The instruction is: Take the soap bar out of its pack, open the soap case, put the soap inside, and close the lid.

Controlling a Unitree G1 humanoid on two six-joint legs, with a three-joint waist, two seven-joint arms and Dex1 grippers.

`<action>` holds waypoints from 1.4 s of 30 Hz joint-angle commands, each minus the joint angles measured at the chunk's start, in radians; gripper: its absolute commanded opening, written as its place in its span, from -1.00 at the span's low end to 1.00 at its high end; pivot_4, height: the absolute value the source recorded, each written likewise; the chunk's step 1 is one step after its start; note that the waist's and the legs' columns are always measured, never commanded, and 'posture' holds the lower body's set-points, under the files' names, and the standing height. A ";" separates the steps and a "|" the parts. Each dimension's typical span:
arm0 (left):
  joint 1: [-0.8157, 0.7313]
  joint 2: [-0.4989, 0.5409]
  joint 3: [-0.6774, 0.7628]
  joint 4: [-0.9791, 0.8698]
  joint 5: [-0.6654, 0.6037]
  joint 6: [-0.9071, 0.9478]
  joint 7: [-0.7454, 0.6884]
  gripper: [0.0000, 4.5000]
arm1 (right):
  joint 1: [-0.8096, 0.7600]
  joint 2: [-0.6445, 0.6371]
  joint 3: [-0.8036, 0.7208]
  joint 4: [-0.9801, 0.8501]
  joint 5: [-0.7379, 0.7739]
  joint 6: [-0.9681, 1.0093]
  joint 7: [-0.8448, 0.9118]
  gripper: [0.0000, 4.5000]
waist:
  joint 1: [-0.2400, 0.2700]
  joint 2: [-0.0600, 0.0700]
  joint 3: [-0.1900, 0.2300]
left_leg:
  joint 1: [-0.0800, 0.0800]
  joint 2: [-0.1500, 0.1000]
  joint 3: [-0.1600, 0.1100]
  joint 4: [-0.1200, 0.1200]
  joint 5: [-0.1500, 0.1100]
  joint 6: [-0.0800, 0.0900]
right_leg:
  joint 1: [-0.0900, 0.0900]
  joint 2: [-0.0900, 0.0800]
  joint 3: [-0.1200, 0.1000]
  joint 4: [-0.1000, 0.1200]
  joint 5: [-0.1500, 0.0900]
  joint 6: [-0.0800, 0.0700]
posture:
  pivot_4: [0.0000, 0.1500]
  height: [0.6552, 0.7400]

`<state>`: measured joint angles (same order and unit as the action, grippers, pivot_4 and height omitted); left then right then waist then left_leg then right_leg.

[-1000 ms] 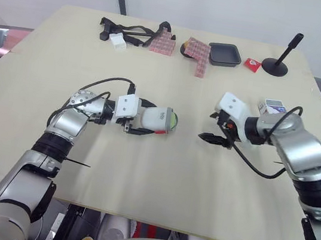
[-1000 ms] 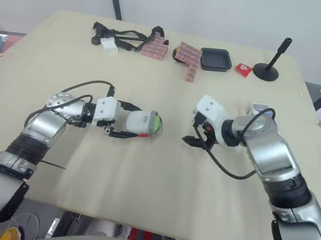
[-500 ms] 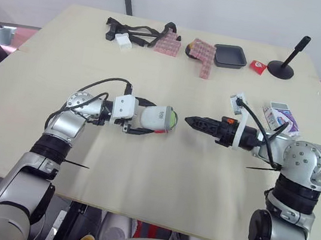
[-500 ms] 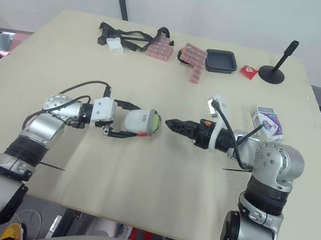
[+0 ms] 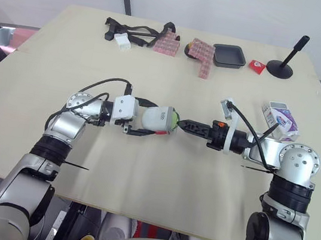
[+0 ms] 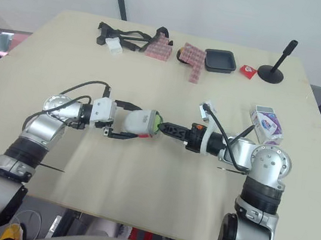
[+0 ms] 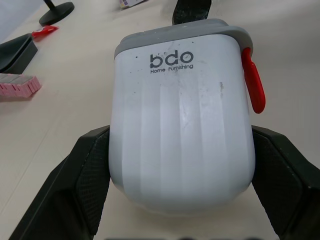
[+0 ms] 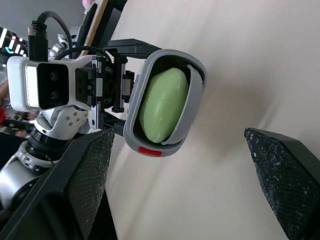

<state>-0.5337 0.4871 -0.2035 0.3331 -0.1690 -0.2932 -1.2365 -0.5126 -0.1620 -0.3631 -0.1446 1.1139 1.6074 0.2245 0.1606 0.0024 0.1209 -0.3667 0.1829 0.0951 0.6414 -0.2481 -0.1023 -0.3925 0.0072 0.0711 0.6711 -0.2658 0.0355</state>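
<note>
Gripping soap case, green soap inside

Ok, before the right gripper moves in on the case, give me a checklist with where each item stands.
1. Soap case held between the left gripper fingers: ok.
2. Green soap sitting inside the case: ok.
3. Right gripper open and facing the case's open end: ok.
4. Case closed: not ok, the soap shows.
5. Red latch free to fasten: ok.
6. Soap pack lying off to the side: ok.
</note>
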 commanded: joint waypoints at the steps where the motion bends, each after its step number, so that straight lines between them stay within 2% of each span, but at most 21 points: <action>1: 0.009 0.006 0.020 -0.049 -0.036 -0.001 -0.009 0.54 | 0.003 0.000 0.001 0.002 0.090 0.007 -0.030 0.99 | 0.000 0.000 0.000 | 0.000 0.000 0.000 0.000 0.000 0.000 | 0.000 0.000 0.000 0.000 0.000 0.000 | 1.00 1.00; 13: -0.001 -0.030 -0.006 -0.055 -0.028 -0.006 -0.012 0.54 | 0.007 0.017 0.075 0.023 0.203 0.007 -0.117 0.99 | -0.002 0.000 0.000 | 0.000 0.000 0.000 0.000 0.000 0.000 | 0.000 -0.001 -0.001 -0.001 0.000 0.000 | 1.00 1.00; 37: 0.022 -0.030 -0.016 -0.105 -0.022 0.012 -0.018 0.54 | -0.040 0.080 0.064 0.118 0.211 -0.008 -0.207 0.99 | -0.024 0.000 0.000 | -0.001 0.000 0.000 -0.001 0.000 0.000 | 0.000 -0.003 -0.001 -0.002 0.000 0.000 | 1.00 1.00; 40: 0.025 -0.028 -0.015 -0.107 -0.021 0.013 -0.019 0.54 | -0.042 0.084 0.062 0.116 0.211 -0.011 -0.208 0.65 | -0.024 0.000 0.000 | -0.001 0.000 0.000 -0.001 0.000 0.000 | 0.000 -0.002 -0.001 -0.002 0.000 0.000 | 1.00 1.00; 42: 0.023 -0.027 -0.013 -0.102 -0.021 0.010 -0.019 0.54 | -0.043 0.082 0.062 0.112 0.217 -0.011 -0.202 0.32 | -0.024 0.000 0.000 | -0.001 0.000 0.000 -0.001 0.000 0.000 | 0.000 -0.002 -0.001 -0.002 0.000 0.000 | 1.00 1.00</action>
<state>-0.5079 0.4475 -0.2272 0.2577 -0.1801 -0.2726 -1.2573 -0.5423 -0.0782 -0.2846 -0.0145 1.2929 1.6042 0.0177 0.1371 0.0024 0.1209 -0.3675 0.1830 0.0948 0.6401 -0.2482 -0.1025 -0.3928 0.0046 0.0696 0.6695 -0.2658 0.0356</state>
